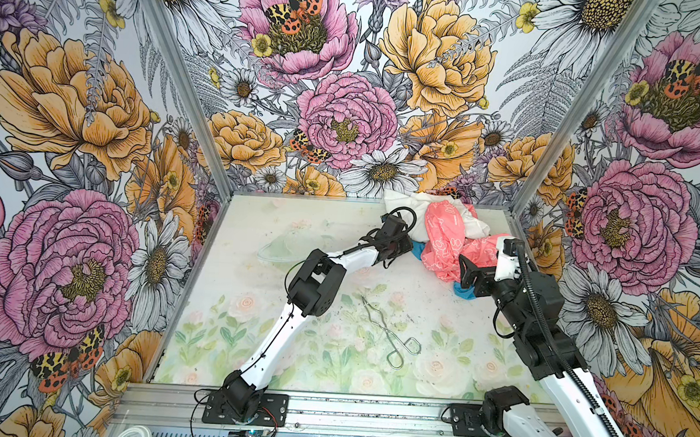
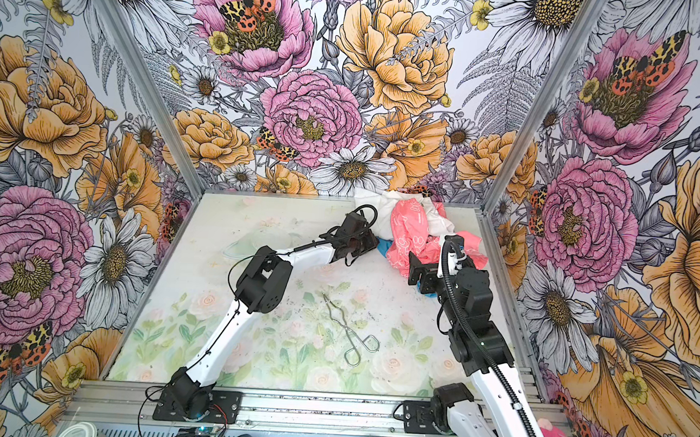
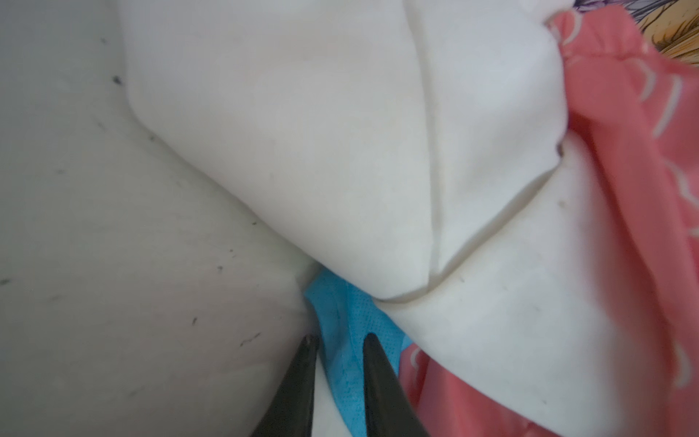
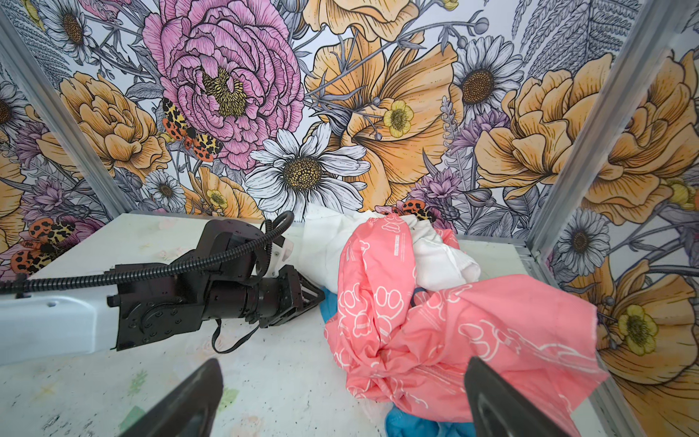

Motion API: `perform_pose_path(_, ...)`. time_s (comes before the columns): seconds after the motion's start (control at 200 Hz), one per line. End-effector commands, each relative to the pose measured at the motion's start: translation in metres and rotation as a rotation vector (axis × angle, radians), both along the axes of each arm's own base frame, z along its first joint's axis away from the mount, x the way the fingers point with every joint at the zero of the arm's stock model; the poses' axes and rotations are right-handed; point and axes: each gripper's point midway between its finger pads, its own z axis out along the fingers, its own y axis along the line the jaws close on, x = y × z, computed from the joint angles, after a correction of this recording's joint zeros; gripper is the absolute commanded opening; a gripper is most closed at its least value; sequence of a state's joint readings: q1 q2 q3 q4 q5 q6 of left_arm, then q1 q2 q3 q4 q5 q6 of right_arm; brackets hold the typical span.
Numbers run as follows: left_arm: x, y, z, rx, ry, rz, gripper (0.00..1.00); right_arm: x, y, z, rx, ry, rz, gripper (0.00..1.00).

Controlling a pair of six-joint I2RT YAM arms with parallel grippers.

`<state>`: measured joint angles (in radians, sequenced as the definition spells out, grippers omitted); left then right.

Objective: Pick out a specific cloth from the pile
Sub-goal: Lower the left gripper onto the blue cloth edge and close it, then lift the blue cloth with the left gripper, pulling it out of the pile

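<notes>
We judge that our left gripper (image 3: 336, 342), its fingers nearly clenched around the blue cloth's (image 3: 342, 306) exposed edge at the pile's (image 4: 435, 314) base, could drag the white cloth (image 3: 340, 151) and pink printed cloth (image 4: 472, 333) along, while our right gripper (image 4: 342, 393) hangs released above.

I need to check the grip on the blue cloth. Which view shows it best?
The left wrist view: the blue cloth lies between the left gripper jaws. Both top views and the right wrist view show only slivers under the pink cloth.
</notes>
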<state>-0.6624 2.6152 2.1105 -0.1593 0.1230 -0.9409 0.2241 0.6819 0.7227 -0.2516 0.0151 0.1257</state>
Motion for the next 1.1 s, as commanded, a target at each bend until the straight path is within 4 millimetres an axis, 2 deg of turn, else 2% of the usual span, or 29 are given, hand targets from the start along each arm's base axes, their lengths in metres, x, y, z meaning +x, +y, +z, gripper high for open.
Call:
perform_pose_path(0.0, 0.009, 0.006, -0.012, 0.013, 0.019, 0.025, 0.2, -0.001, -0.001, -0.003, -0.022, -0.002, -0.007, 1.0)
perform_pose_path(0.26, 0.012, 0.007, -0.022, 0.015, 0.03, 0.033, 0.13, 0.0, -0.002, -0.005, -0.033, 0.003, -0.009, 1.0)
perform_pose_path(0.31, 0.013, 0.008, -0.024, 0.017, 0.029, 0.035, 0.08, 0.0, -0.002, -0.006, -0.034, 0.005, -0.009, 0.99)
perform_pose_path(0.37, 0.015, 0.008, -0.022, 0.016, 0.023, 0.035, 0.0, 0.001, -0.002, -0.007, -0.034, 0.008, -0.009, 0.99)
perform_pose_path(0.5, 0.017, 0.009, -0.013, 0.013, 0.008, 0.038, 0.0, 0.001, -0.001, -0.007, -0.034, 0.007, -0.009, 0.99)
perform_pose_path(1.096, 0.015, 0.003, 0.123, -0.057, -0.233, -0.003, 0.0, -0.002, -0.002, -0.002, -0.022, -0.005, -0.009, 0.99)
